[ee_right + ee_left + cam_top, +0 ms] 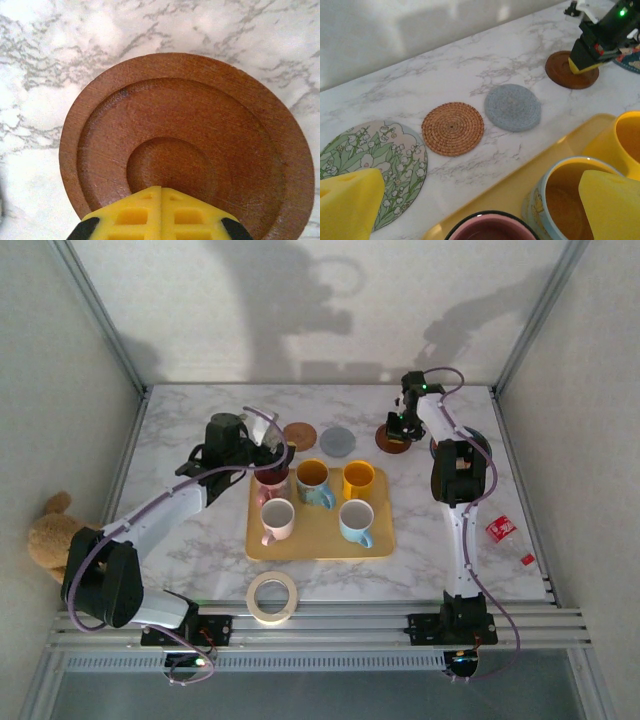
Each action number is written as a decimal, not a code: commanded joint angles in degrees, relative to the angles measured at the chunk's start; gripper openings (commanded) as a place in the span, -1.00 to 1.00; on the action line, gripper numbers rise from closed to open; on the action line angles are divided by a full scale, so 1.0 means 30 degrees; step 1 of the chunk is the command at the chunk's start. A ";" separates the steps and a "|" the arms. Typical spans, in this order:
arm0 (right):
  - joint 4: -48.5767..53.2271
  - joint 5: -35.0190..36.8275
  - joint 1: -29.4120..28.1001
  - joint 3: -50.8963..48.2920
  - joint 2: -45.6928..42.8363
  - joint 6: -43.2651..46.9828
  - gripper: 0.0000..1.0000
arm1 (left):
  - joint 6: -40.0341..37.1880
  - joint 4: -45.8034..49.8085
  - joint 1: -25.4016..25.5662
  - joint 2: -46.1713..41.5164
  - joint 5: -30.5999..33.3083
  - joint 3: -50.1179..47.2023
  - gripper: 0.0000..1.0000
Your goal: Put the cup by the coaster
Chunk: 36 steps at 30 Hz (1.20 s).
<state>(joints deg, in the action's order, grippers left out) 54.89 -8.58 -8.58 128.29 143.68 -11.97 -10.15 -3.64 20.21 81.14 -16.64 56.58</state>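
While the right gripper (pixel 399 426) moves with its shut tips at the dark brown round wooden coaster (pixel 386 444), the overhead view shows the left gripper (pixel 272 458) spread wide directly above the dark-rimmed ceramic cup with a pink inside (pixel 270 487). That cup stands unlifted in a far corner of the flat yellow tray (pixel 318 546). From the left wrist, the cup's rim sits low between the two yellow fingers (pixel 350 200), and neither is visibly touching it. A blue mug with a yellow inside (pixel 560 192) stands close behind one finger, and a floral round mat (pixel 375 155) lies just beyond the other. A woven brown rattan coaster (pixel 453 128) and a grey-blue woven coaster (pixel 513 107) lie ahead of the gripper. From the right wrist, the closed yellow tips sit at the wooden coaster's central dimple. Since the mugs are crowded, the finger beside the blue mug could probably clip or tip it on the way down. If the wooden coaster is the target, the moving right gripper could block the carried cup.
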 commanded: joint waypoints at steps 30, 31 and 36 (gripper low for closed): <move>0.0804 -0.1289 -0.1152 -0.0281 0.0272 -0.0404 -1.00 | 0.1109 0.0920 0.0149 -0.0032 0.1682 0.1883 0.99; 0.0847 -0.1308 -0.1172 -0.0255 0.0294 -0.0380 -1.00 | 0.1071 0.0930 0.0149 -0.0032 0.1653 0.1869 0.99; 0.1173 -0.1363 -0.1297 0.0210 0.0485 -0.0459 -1.00 | 0.0894 0.0854 0.0120 -0.0060 0.1630 0.1773 0.99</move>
<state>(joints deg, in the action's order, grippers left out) 55.79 -11.18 -11.60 127.00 143.04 -12.84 -6.44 -0.99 20.21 82.54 -12.32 62.87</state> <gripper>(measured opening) 0.040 0.996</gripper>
